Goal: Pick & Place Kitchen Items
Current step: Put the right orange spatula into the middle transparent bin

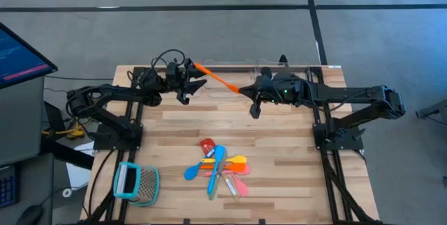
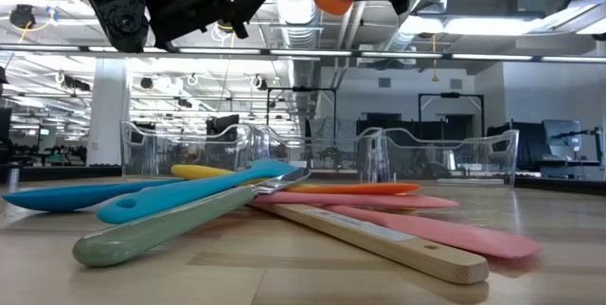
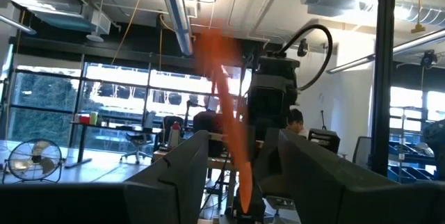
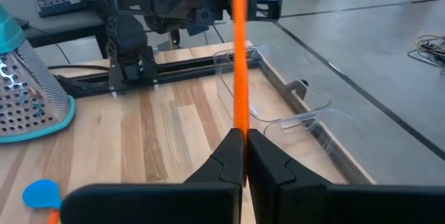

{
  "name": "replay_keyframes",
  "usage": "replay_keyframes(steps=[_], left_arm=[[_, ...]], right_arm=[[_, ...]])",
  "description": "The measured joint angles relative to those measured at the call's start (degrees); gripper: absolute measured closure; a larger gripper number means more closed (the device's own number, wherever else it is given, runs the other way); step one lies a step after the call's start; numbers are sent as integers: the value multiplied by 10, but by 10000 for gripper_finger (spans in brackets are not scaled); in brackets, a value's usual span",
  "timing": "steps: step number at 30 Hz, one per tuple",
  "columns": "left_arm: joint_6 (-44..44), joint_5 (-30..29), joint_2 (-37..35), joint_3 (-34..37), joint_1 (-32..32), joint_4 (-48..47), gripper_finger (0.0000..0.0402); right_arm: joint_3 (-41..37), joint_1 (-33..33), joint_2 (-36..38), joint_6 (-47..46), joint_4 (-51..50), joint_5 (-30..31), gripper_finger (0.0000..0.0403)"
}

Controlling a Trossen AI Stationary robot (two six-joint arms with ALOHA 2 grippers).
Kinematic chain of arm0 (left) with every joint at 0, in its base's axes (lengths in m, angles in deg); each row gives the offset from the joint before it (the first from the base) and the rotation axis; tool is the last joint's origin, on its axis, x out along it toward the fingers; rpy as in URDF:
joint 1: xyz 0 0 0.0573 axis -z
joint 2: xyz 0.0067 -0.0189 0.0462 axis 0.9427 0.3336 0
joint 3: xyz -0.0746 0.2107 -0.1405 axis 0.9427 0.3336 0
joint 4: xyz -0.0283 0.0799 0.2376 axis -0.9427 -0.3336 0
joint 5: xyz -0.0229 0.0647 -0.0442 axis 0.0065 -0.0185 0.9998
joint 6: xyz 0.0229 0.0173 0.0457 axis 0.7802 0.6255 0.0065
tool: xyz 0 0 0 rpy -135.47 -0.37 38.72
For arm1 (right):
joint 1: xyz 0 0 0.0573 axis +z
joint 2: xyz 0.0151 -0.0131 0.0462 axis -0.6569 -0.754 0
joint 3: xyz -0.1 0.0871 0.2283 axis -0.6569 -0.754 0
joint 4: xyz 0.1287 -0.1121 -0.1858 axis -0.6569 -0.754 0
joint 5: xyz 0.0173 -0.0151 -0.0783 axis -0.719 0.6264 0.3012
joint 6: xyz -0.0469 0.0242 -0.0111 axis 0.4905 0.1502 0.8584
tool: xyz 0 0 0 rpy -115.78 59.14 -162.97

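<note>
A slim orange utensil (image 1: 218, 77) hangs in the air over the table's far side, between my two grippers. My right gripper (image 1: 246, 92) is shut on it. My left gripper (image 3: 240, 175) is open at the utensil's other end (image 1: 197, 66). Its two fingers stand on either side of the orange shaft (image 3: 228, 120) with a gap to each. The other kitchen items, blue, yellow, pink, orange and red-headed utensils, lie crossed in a pile (image 1: 220, 169) near the table's front edge. They also show in the low view (image 2: 284, 201). My right gripper pinches the orange utensil's wide head between its two fingertips, near the end that is toward the table's right. The fingers come level from the table's right, roughly along the shaft. The utensil is lifted clear and slants toward my left gripper.
Clear plastic bins (image 1: 237, 71) stand along the far edge, under and behind the utensil, and show in the low view (image 2: 436, 158). A teal-framed metal grater (image 1: 136, 183) lies at the front left. A monitor (image 1: 21, 57) stands off the table's left.
</note>
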Motion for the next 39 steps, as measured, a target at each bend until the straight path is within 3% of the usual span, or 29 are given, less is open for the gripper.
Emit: replay_keyframes(steps=[23, 39], left_arm=[[0, -1, 0, 0, 0, 1, 238], [-1, 1, 0, 0, 0, 5, 359]], right_arm=[[0, 0, 0, -26, -17, -46, 403], [0, -1, 0, -34, -34, -45, 403]])
